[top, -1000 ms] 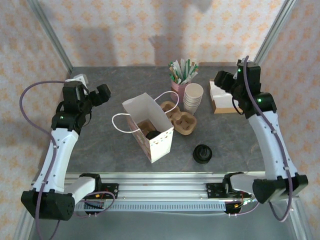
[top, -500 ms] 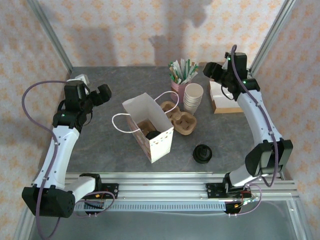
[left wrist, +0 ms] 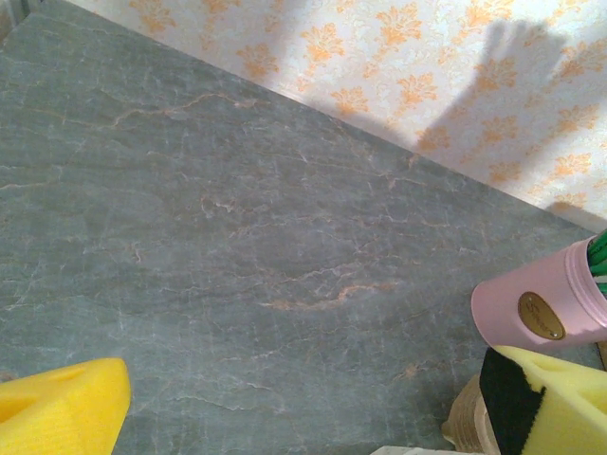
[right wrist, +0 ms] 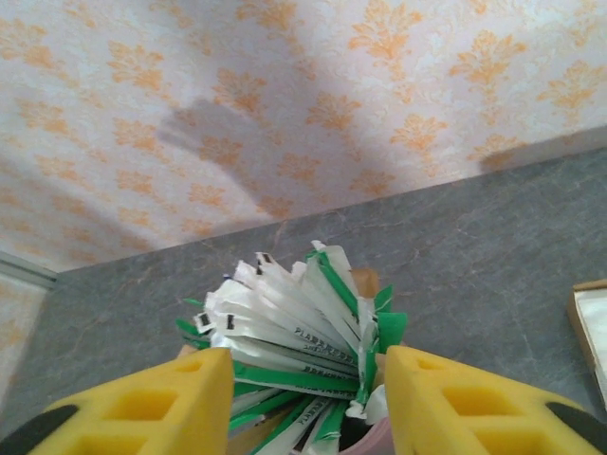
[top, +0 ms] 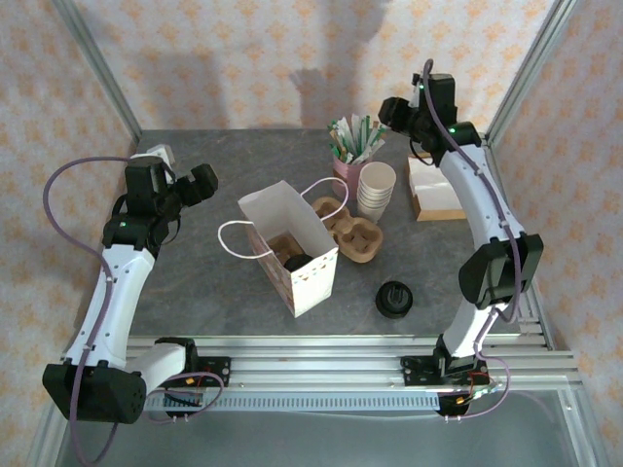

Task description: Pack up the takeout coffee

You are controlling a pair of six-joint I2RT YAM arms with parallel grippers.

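Black lids lie on the grey table near the front, right of the white paper bag (top: 289, 248). My left gripper (top: 200, 185) hovers open at the left, far from the lids; its yellow fingers (left wrist: 57, 412) frame bare table and its midpoint (left wrist: 303, 417) is over nothing. My right gripper (top: 392, 112) is raised at the back of the table, partly closed, with nothing held. Past its midpoint (right wrist: 308, 398) I look down on the wrapped straws (right wrist: 303, 322).
A pink cup of straws (top: 356, 144), a stack of cream paper cups (top: 377, 190) and a brown pulp carrier (top: 348, 232) crowd the back centre. A napkin box (top: 433, 190) sits at the right. The bag stands open with its handles out.
My right arm has swung left and toward the back wall, from over the napkin box to beside the straw cup, and its jaws have narrowed. The left arm has not moved.
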